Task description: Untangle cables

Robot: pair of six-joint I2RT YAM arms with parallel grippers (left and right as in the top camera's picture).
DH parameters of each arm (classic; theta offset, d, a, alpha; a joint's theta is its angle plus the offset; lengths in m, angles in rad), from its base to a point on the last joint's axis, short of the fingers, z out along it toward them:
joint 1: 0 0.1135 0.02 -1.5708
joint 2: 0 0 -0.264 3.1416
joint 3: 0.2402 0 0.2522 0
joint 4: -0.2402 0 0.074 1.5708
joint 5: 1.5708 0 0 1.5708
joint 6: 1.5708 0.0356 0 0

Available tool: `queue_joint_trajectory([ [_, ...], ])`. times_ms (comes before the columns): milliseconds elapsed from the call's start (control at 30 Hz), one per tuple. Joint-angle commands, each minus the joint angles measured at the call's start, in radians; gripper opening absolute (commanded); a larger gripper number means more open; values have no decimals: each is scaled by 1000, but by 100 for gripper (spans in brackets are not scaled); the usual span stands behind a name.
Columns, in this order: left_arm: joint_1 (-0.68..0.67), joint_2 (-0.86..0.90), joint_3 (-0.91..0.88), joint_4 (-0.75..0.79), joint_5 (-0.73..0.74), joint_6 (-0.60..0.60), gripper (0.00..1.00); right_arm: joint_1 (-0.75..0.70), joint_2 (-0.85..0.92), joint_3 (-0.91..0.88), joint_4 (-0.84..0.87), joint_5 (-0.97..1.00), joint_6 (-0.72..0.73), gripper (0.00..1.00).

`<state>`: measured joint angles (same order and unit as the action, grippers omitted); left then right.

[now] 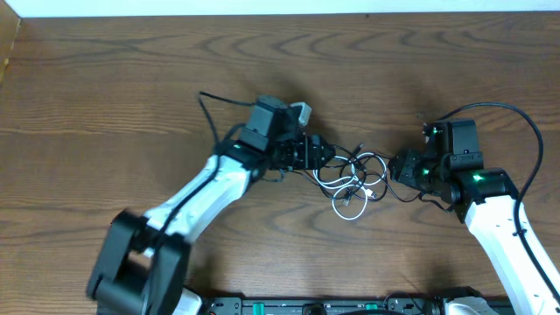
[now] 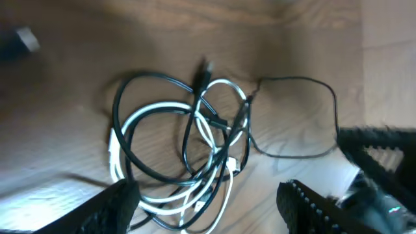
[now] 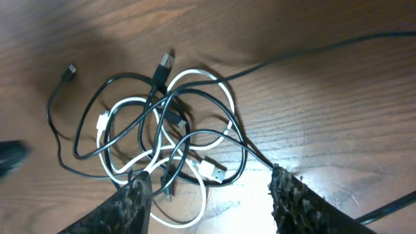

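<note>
The cables [image 1: 354,179] are lying in a loose tangle on the table [image 1: 105,87], about midway between its far and near edges and a little toward its right edge. Black and white strands are crossing over one another in overlapping loops [image 2: 175,156] [image 3: 169,136]. A black plug [image 3: 166,63] is sticking out of the heap, and a white plug [image 3: 218,172] is resting just beside the lowest loop. One thin black strand [image 2: 299,117] is curving out of the bundle in a wide loop of its own.

I am keeping my left claw [image 1: 324,155] [image 2: 208,188] spread wide at the side of the tangle nearer the left edge, grasping nothing, with the loops lying below its fingers [image 2: 117,201]. My right claw [image 1: 394,166] [image 3: 208,177] is standing released at the side nearer the right edge, its fingers [image 3: 296,201] parted over the heap and empty. I cannot tell whether either claw is touching a strand.
</note>
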<state>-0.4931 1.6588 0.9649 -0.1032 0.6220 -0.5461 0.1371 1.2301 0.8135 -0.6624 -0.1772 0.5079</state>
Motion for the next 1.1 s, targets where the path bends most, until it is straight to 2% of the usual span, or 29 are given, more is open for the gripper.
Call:
queue_joint_trajectory([
  [0, -24, 78, 0, 24, -9, -285, 72, 1, 0, 3, -3, -8, -16, 55],
  [67, -40, 119, 0, 35, -4, -390, 72, 1, 0, 3, -3, -8, -16, 55],
  [167, -59, 158, 0, 48, -5, -486, 72, 1, 0, 3, -4, -9, -16, 55],
  [367, -64, 183, 0, 193, -23, -547, 72, 1, 0, 3, -8, -9, -16, 56],
  [433, -64, 183, 0, 216, -63, -590, 68, 1, 0, 3, -13, -9, -16, 56],
  [667, -65, 183, 0, 217, -156, -682, 57, 1, 0, 3, -30, -10, -16, 55],
  [767, -74, 183, 0, 217, -212, -687, 51, 1, 0, 3, -29, -21, -16, 56],
  [867, -94, 183, 0, 218, -275, -687, 50, 1, 0, 3, -31, -43, -16, 57],
  [933, -106, 183, 0, 225, -296, -686, 39, 1, 0, 3, -37, -43, -16, 58],
  [1033, -106, 183, 0, 225, -312, -618, 8, 1, 0, 3, -39, -43, -16, 64],
  [1067, -101, 183, 0, 224, -314, -568, 8, 1, 0, 3, -39, -42, -16, 68],
])
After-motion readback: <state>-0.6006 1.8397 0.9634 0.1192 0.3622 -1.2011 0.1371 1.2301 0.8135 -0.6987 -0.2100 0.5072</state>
